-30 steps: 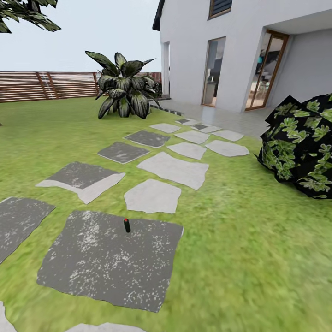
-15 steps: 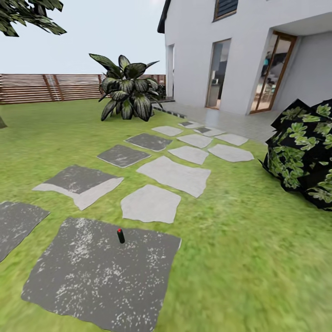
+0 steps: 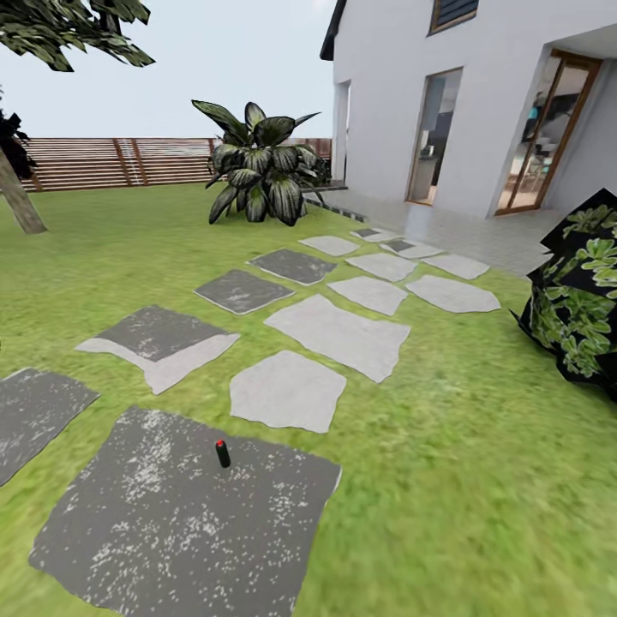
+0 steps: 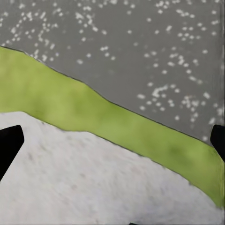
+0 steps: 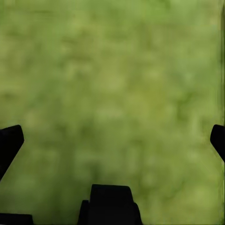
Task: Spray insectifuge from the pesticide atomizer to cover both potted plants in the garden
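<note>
The pesticide atomizer (image 3: pixel 222 453), a small slim dark cylinder with a red top, stands upright on a dark speckled paving slab (image 3: pixel 171 531) in the lawn, low and left of centre in the head view. The potted plants are in view. In the left wrist view my left gripper (image 4: pixel 112 145) is open, its black fingertips (image 4: pixel 9 145) wide apart over a pale slab, a grass strip and a dark slab. In the right wrist view my right gripper (image 5: pixel 112 140) is open over bare grass, holding nothing.
Pale and dark paving stones (image 3: pixel 338 334) lead across the lawn to a white house (image 3: pixel 463 94) with glass doors. A large striped leafy plant (image 3: pixel 261 167) stands at the back, a dark bush (image 3: pixel 583 300) at the right, a tree trunk (image 3: pixel 19 201) and a slatted fence (image 3: pixel 120 161) at the left.
The whole head view has shifted: the camera has turned left and come closer. The atomizer sits lower in the picture, and the tree trunk has come into view at the left.
</note>
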Tool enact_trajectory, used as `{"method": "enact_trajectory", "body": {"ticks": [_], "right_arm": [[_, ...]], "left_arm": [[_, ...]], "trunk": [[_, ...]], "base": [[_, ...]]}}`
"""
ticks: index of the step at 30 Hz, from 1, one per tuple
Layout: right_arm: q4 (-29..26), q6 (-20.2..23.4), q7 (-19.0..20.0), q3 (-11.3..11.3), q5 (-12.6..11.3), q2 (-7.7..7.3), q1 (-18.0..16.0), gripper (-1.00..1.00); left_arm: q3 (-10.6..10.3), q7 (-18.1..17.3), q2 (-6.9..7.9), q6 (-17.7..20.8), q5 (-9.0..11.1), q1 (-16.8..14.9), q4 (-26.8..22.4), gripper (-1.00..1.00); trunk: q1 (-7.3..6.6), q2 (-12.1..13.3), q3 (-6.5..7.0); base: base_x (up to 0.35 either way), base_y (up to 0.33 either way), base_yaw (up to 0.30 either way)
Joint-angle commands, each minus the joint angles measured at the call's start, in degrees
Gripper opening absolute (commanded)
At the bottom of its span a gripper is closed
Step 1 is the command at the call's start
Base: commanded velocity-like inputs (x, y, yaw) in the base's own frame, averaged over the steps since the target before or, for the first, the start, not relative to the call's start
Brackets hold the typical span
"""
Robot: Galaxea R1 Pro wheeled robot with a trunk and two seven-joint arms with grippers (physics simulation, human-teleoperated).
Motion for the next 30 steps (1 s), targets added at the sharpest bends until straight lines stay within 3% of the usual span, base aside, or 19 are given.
{"method": "enact_trajectory", "body": {"ticks": [1,17,30], "right_arm": [[0.0,-0.2,0.0,0.0,0.4,-0.01,0.0,1.0],[0.0,-0.2,-0.1,0.0,0.4,-0.01,0.0,1.0],[0.0,-0.2,-0.1,0.0,0.4,-0.01,0.0,1.0]], "left_arm": [[0.1,0.0,-0.01,-0.2,0.0,0.0,0.0,1.0],[0.0,0.0,-0.01,-0.2,0.0,0.0,0.0,1.0],[0.0,0.0,-0.01,-0.2,0.0,0.0,0.0,1.0]], "trunk": [[0.01,0.0,-0.05],[0.01,0.0,-0.05],[0.01,0.0,-0.05]], "base": [[0.214,-0.213,0.069],[0.178,-0.232,0.018],[0.162,-0.241,0.22]]}}
